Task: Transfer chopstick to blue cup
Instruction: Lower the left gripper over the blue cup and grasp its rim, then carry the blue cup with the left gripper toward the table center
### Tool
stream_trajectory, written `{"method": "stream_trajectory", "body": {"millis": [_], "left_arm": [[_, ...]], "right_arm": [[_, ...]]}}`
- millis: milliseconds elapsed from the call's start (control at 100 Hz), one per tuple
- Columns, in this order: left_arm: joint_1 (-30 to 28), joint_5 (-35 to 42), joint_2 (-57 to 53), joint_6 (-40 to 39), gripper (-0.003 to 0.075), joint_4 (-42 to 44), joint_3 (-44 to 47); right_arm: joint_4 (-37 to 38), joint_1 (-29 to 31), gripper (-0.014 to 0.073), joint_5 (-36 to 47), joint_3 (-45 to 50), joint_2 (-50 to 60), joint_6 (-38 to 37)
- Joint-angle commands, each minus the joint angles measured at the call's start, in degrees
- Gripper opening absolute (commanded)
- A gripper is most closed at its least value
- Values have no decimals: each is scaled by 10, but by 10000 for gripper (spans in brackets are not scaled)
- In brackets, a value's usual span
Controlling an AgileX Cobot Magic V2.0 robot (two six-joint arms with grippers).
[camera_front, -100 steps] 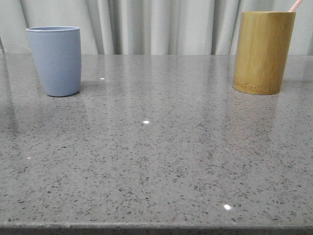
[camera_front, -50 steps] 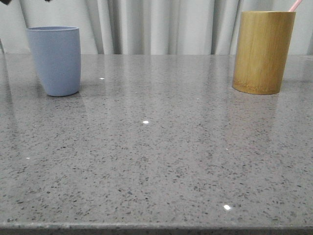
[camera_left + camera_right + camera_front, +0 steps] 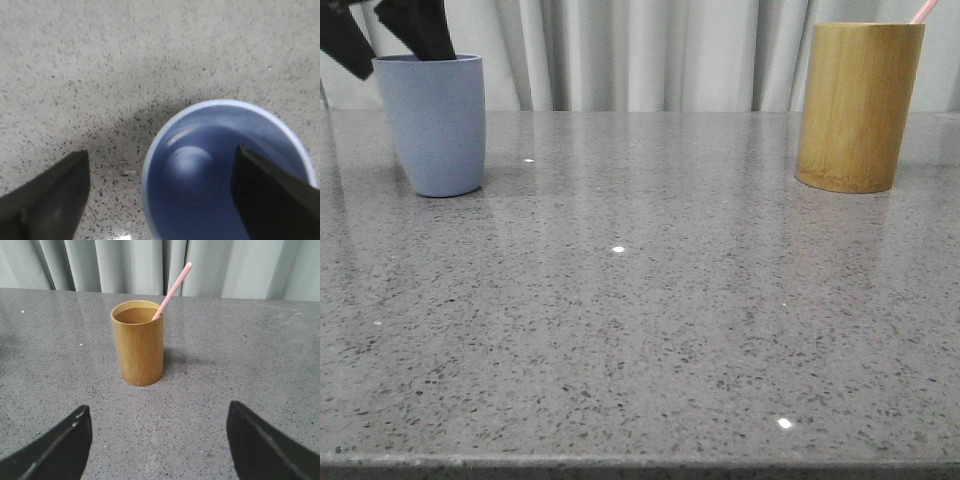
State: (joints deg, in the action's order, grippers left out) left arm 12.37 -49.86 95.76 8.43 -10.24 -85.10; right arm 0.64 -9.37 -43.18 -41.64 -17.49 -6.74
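Observation:
The blue cup (image 3: 435,125) stands upright at the far left of the table and looks empty from above in the left wrist view (image 3: 200,165). My left gripper (image 3: 382,35) hangs open and empty just above its rim. In the left wrist view this gripper (image 3: 160,170) has one finger over the cup's mouth and the other over the table beside it. One pale pink chopstick (image 3: 924,10) leans in the bamboo holder (image 3: 858,105) at the far right. My right gripper (image 3: 159,415) is open and empty, well short of the holder (image 3: 138,342) and the chopstick (image 3: 172,290).
The grey speckled stone tabletop (image 3: 640,300) stretches between the two cups. Grey curtains (image 3: 650,50) hang behind the table's far edge. The right gripper does not show in the front view.
My left gripper has come down into the front view from the top left and now hangs over the blue cup. The cups and the chopstick have not moved.

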Motion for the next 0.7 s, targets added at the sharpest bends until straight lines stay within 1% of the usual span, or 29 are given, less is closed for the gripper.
{"method": "stream_trajectory", "body": {"millis": [0, 60, 100, 110, 120, 130, 180, 200, 260, 270, 300, 400, 500, 690], "left_arm": [[4, 15, -18, -1, 470, -6, -19], [4, 15, -18, -1, 405, -6, -19], [4, 15, -18, -1, 334, -6, -19], [4, 15, -18, -1, 334, -6, -21], [4, 15, -18, -1, 300, -6, -21], [4, 15, -18, -1, 300, -6, -21], [4, 10, -18, -1, 201, -6, -25], [4, 9, -18, -1, 174, -6, -26], [5, -5, -18, -1, 37, -6, -36], [6, -5, -18, -1, 37, -6, -36], [7, -15, -18, -1, -21, -6, -42], [14, -44, -18, -1, -19, -6, -64], [33, -59, -18, -1, -19, -6, -91], [96, -61, -15, -1, -19, -6, -130]], "right_arm": [[9, 4, 562, 37, -18, -11, 2], [9, 4, 562, 37, -18, -11, 2], [9, 4, 562, 37, -18, -11, 2], [9, 4, 562, 37, -18, -11, 2], [9, 4, 562, 37, -18, -11, 2], [9, 4, 562, 37, -18, -11, 2], [9, 4, 562, 37, -18, -11, 2], [9, 4, 562, 37, -18, -11, 2], [9, 4, 562, 37, -18, -11, 2], [9, 4, 562, 37, -18, -11, 2], [9, 4, 562, 37, -18, -11, 2], [12, 4, 562, 37, -18, -11, 2], [17, 4, 562, 37, -18, -11, 2], [18, 4, 562, 37, -18, -11, 2]]}}
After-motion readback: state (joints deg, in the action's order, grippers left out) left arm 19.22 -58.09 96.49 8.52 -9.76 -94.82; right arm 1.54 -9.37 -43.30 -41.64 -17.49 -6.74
